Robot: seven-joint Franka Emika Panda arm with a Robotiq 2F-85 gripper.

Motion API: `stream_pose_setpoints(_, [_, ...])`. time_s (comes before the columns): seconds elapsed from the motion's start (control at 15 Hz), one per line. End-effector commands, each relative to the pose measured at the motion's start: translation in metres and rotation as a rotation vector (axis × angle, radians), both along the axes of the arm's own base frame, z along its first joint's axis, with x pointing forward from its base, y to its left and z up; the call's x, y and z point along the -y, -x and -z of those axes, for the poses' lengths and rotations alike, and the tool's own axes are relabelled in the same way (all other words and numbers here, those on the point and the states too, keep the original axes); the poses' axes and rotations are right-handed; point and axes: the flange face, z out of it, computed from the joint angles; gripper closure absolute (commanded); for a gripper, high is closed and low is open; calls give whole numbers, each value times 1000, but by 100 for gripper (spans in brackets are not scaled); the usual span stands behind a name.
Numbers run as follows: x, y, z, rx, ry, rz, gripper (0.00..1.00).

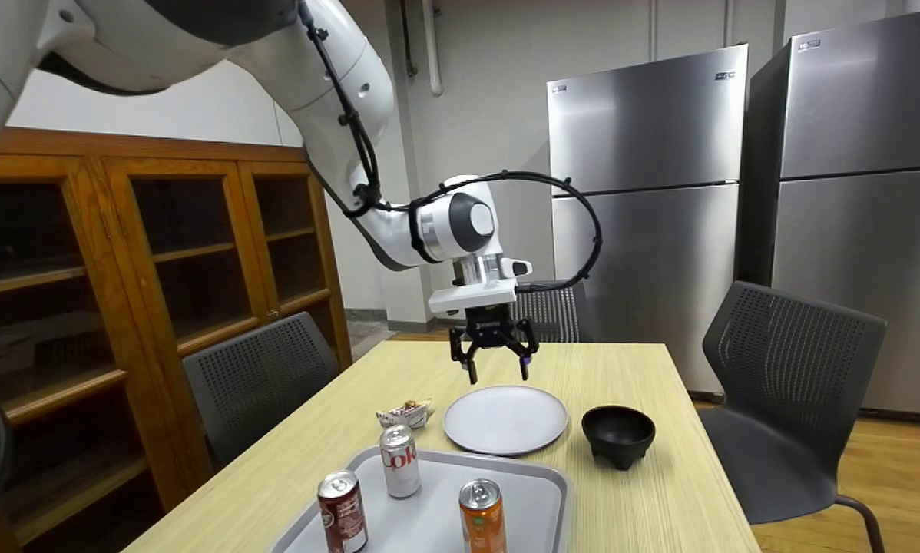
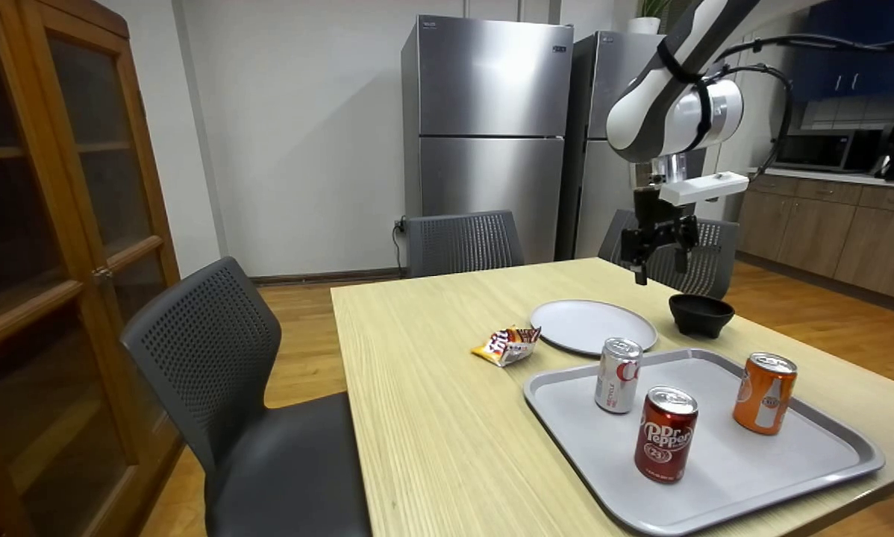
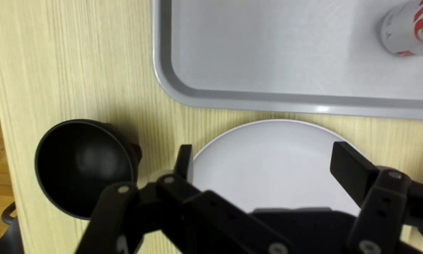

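- Pale wood-grained table (image 1: 644, 514) fills the lower middle of an exterior view, with a tall stainless-steel refrigerator (image 1: 644, 253) at upper right.
- Round, shallow, light grey plate (image 1: 506, 420) lies flat on the table at lower centre, just beside a grey rectangular tray (image 3: 268, 53).
- Black two-fingered claw (image 1: 498, 374) hangs well above the table near the plate, its jaws spread wide and gripping nothing.
- Seen from the wrist, a round black footed bowl (image 3: 81, 165) sits at lower left, near one jaw, and a silver can with red lettering (image 3: 409, 38) stands on the tray at upper right.
- Any descent here probably calls for a slow, level, straight drop, since the plate's low rim offers little to hold.
- The plate looks wider than the jaws, so pinching its rim seems safer than straddling it.
- Clearance on the bowl's side likely matters most; a sideways drift could knock it.
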Motion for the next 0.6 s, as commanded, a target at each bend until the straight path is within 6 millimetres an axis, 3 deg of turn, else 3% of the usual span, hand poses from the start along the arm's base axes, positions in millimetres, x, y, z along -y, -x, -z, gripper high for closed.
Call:
stream_pose_setpoints(0.0, [-37, 26, -14, 13, 6, 5, 0])
stream_pose_setpoints(0.33, [-82, 36, -12, 34, 35, 118, 0])
stream_pose_setpoints(0.53, [-84, 27, -3, 11, 17, 102, 0])
